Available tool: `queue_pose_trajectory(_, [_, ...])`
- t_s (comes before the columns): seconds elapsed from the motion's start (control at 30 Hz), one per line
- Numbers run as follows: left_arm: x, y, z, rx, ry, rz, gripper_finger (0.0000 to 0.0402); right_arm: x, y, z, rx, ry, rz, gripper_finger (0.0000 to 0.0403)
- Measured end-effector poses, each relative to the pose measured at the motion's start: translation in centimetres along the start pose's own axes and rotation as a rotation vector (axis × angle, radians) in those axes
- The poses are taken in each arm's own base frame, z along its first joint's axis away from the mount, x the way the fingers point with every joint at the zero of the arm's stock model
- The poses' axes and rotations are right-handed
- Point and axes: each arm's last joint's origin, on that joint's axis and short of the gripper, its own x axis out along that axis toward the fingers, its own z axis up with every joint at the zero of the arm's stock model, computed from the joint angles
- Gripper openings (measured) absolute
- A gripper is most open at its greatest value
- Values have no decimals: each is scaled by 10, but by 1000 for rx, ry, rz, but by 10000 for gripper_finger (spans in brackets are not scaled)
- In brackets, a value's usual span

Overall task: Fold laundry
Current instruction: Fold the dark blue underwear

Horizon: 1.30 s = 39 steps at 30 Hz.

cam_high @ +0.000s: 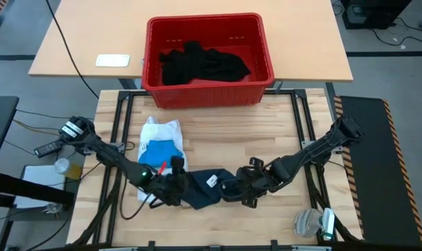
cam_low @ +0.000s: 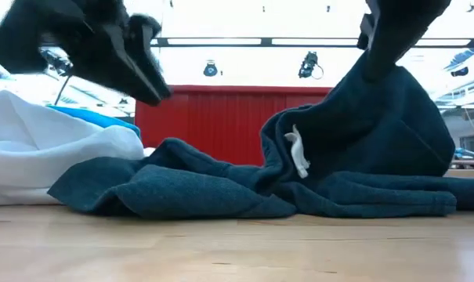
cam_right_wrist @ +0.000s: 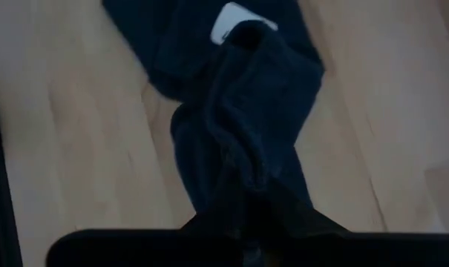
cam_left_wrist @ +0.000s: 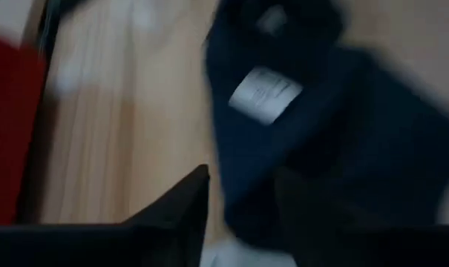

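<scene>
Dark garment: a small dark blue-black towelling piece (cam_high: 204, 187) with a white label (cam_high: 212, 181), lying crumpled on the wooden surface (cam_high: 266, 150) between the two grippers.
Right gripper: (cam_high: 231, 189) jaws closed on one end of the dark garment, which rises in a peak in the low view (cam_low: 393, 110).
Left gripper: (cam_high: 170, 187) jaws parted, just above the garment's other end, holding nothing.
White shirt: (cam_high: 160, 132) flat beside the left arm, the bright blue piece (cam_high: 162, 150) on top of it.
Red crate: (cam_high: 207, 59) at the far edge, black garments (cam_high: 204, 64) heaped inside.
</scene>
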Motion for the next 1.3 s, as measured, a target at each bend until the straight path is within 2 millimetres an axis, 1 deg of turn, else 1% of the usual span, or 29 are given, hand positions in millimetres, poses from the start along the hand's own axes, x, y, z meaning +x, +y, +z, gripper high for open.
queue_pose_trajectory(0.07, [-4, -6, 10, 46, -78, -19, 176, 1, -3, 3, 49, -5, -10, 19])
queue_pose_trajectory(0.13, [-1, -11, 16, 49, -139, -27, 182, 2, -7, 5, 104, -21, -38, 19])
queue_pose_trajectory(0.23, [14, -16, 16, 110, -146, -23, 184, 3, -13, 10, 179, -73, -103, 19])
queue_pose_trajectory(0.3, [25, -23, 14, 203, -135, -19, 184, 5, -17, 11, 213, -94, -144, 19])
queue_pose_trajectory(0.37, [35, -31, 11, 278, -136, -16, 184, 5, -20, 14, 240, -115, -158, 19])
queue_pose_trajectory(0.47, [48, -40, 10, 327, -132, -16, 185, 6, -24, 17, 254, -118, -171, 19])
queue_pose_trajectory(0.57, [55, -45, 18, 312, -130, -16, 185, 6, -26, 18, 257, -129, -191, 19])
queue_pose_trajectory(0.67, [63, -50, 31, 256, -135, -19, 185, 6, -27, 18, 260, -129, -195, 19])
queue_pose_trajectory(0.83, [81, -52, 51, 124, -72, -33, 185, 8, -28, 18, 264, -149, -212, 19])
queue_pose_trajectory(0.9, [89, -55, 56, 115, -43, -46, 185, 9, -28, 16, 263, -147, -215, 19])
queue_pose_trajectory(1.0, [97, -61, 57, 127, 11, -52, 185, 13, -29, 13, 262, -143, -215, 19])
queue_pose_trajectory(1.13, [100, -63, 59, 84, 32, -45, 185, 19, -31, 8, 259, -124, -210, 19])
queue_pose_trajectory(1.23, [101, -61, 56, 54, 53, 32, 186, 22, -31, 7, 262, -124, -199, 19])
queue_pose_trajectory(1.3, [101, -61, 55, 51, 65, 50, 188, 22, -30, 7, 264, -127, -195, 19])
